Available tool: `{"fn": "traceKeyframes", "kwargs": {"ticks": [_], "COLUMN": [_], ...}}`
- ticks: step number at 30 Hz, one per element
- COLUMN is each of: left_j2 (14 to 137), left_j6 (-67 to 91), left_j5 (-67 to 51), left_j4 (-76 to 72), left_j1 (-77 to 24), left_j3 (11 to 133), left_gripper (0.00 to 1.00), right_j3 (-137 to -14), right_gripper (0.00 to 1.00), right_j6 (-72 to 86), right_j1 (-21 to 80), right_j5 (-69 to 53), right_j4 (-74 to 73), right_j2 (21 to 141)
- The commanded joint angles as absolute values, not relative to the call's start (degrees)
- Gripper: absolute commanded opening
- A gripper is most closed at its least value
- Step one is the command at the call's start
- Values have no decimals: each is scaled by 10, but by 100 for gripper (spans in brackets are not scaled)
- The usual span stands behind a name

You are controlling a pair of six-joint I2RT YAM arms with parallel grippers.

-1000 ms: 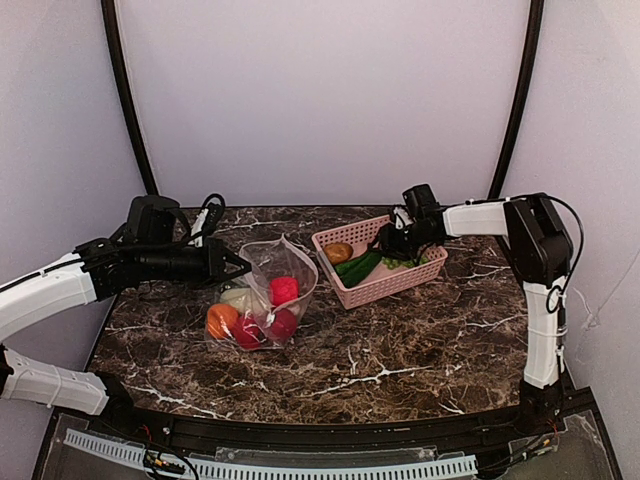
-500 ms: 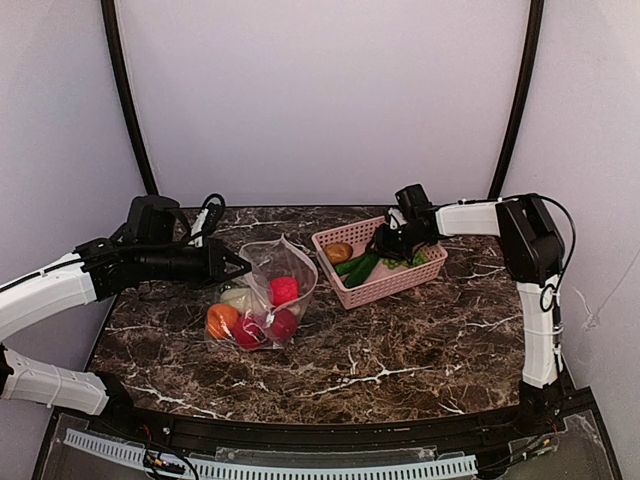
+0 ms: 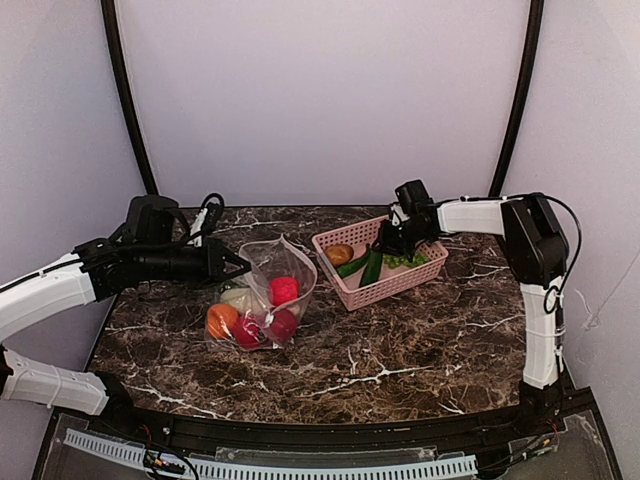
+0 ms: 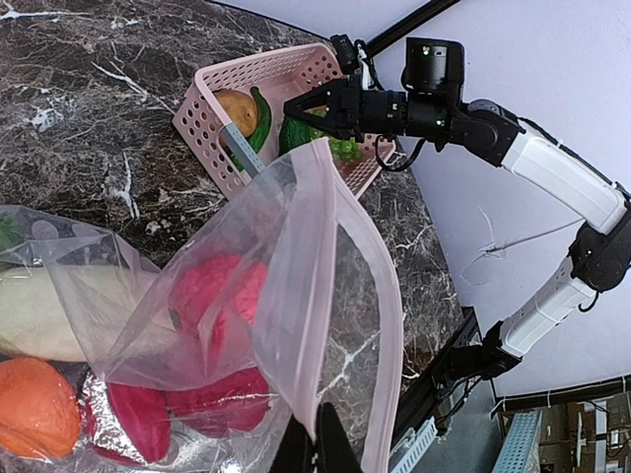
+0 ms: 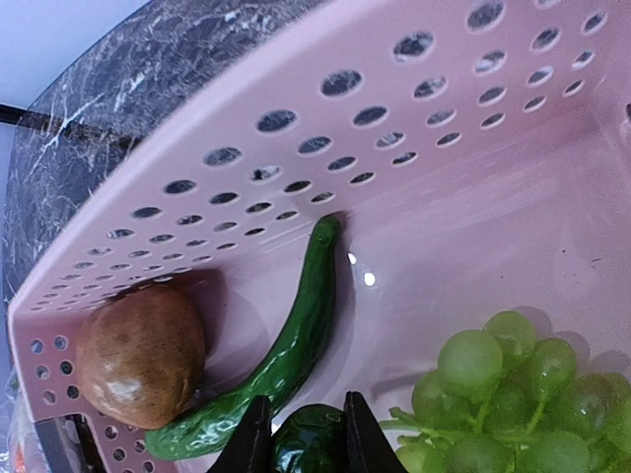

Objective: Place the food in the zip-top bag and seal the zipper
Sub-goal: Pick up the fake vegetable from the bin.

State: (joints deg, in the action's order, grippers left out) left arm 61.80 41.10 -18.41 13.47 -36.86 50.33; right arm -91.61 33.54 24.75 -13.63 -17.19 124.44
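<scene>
Limp, slippery zip-top bag [image 3: 268, 290] sags open left of the worktop's centre, the left gripper [image 4: 314, 443] pinching its stiffer zipper [image 4: 383, 276]. In the pink basket [image 3: 390, 288] near the back edge, the right gripper [image 5: 304, 419] clamps 1 smooth, dark green vegetable [image 5: 314, 445]; it may swivel unless held mid-length.

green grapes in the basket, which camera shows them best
Right wrist: the green grapes sit close up at lower right, single grapes distinct, though the frame crops the bunch. Top external shows only a small green patch in the pink basket; left wrist, a tiny distant cluster.
</scene>
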Motion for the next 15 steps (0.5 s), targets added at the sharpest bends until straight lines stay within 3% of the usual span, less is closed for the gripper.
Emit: {"fn": "traceKeyframes", "kwargs": {"ticks": [1, 15], "left_j2": [598, 605], "left_j6": [412, 411], "left_j5": [-184, -236], "left_j4": [140, 123], "left_j1": [-364, -365], "left_j3": [509, 547], "left_gripper": [1, 1], "right_j3": [-906, -834], "right_gripper": [12, 12], "right_j6": [343, 329], "right_j1": [251, 258], "right_j5": [-110, -82], "right_j4": [-160, -128], "right_j2": [1166, 961]}}
